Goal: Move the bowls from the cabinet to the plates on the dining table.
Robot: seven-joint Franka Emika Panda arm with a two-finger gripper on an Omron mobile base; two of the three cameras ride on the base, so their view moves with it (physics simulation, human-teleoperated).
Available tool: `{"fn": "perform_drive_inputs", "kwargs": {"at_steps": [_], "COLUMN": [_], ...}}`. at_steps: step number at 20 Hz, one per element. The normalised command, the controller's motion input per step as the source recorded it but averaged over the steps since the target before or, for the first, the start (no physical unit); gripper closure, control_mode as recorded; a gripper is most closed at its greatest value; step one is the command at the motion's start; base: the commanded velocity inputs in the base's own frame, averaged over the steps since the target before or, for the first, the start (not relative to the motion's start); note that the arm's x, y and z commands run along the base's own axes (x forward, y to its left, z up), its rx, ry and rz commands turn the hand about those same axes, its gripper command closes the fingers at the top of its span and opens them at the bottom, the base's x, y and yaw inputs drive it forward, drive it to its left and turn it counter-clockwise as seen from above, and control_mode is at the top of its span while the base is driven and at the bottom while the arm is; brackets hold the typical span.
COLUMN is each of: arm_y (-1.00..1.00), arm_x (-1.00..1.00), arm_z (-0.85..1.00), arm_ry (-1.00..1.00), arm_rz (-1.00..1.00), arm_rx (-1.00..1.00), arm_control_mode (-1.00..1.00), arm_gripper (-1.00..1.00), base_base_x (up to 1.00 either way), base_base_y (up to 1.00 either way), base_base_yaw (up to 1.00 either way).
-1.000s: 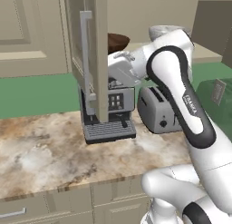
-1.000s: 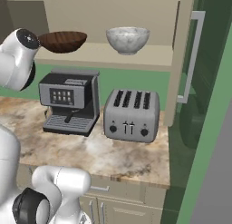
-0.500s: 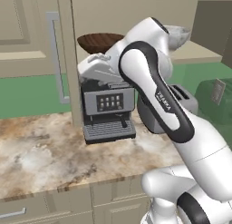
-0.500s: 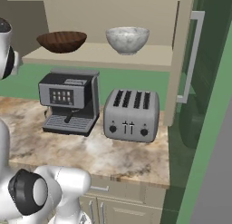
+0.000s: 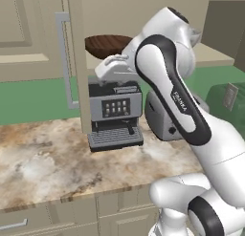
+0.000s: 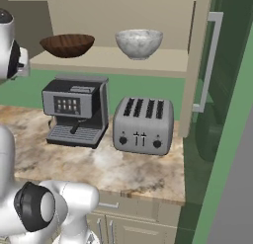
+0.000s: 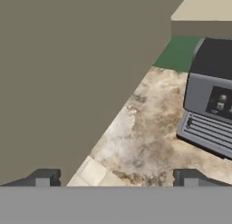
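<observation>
Two bowls stand on the open cabinet's beige shelf [image 6: 163,60]: the dark brown wooden bowl [image 6: 66,44] [image 5: 107,45] on the left and the pale marbled bowl [image 6: 139,42] to its right. My arm [image 5: 167,87] reaches up in front of the shelf, its hand just below the brown bowl and clear of it. In the hand view my gripper [image 7: 116,177] is open with nothing between its fingertips [image 7: 43,177]. It faces the flat side of the left cabinet door [image 7: 68,73] and the counter below. The plates and the dining table are out of view.
A coffee machine [image 6: 76,112] [image 5: 115,113] and a silver toaster [image 6: 143,124] stand on the marbled counter [image 5: 43,168] under the shelf. The left door [image 5: 79,63] with its bar handle [image 5: 64,58] juts out beside the arm. The right door [image 6: 200,65] also stands open.
The left cabinet door has swung further open to the left. The arm has swept left across the shelf front. The jaws stayed open and both bowls stayed put.
</observation>
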Motion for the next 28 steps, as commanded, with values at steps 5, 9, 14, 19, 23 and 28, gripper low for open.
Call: {"fn": "perform_drive_inputs", "kwargs": {"at_steps": [5, 9, 14, 19, 23, 28], "arm_y": [-0.2, -0.26, -0.42, -0.51, -0.41, -0.09], "arm_x": [0.05, 0.1, 0.25, 0.19, 0.21, 0.08], "arm_z": [0.0, 0.0, 0.0, -0.01, -0.1, -0.01], "arm_ry": [-0.02, -0.05, -0.05, -0.05, -0.05, -0.07], "arm_rz": [0.0, 0.0, 0.03, 0.16, 0.23, 0.24], "arm_rx": [-0.15, -0.19, -0.14, -0.08, -0.15, -0.22], "arm_control_mode": [-1.0, -1.0, -1.0, -1.0, -1.0, -1.0], "arm_gripper": [-1.0, -1.0, -1.0, -1.0, -1.0, -1.0], "base_base_x": [0.0, 0.0, 0.0, 0.0, 0.0, 0.0], "base_base_y": [0.0, 0.0, 0.0, 0.0, 0.0, 0.0], "base_base_yaw": [0.0, 0.0, 0.0, 0.0, 0.0, 0.0]}}
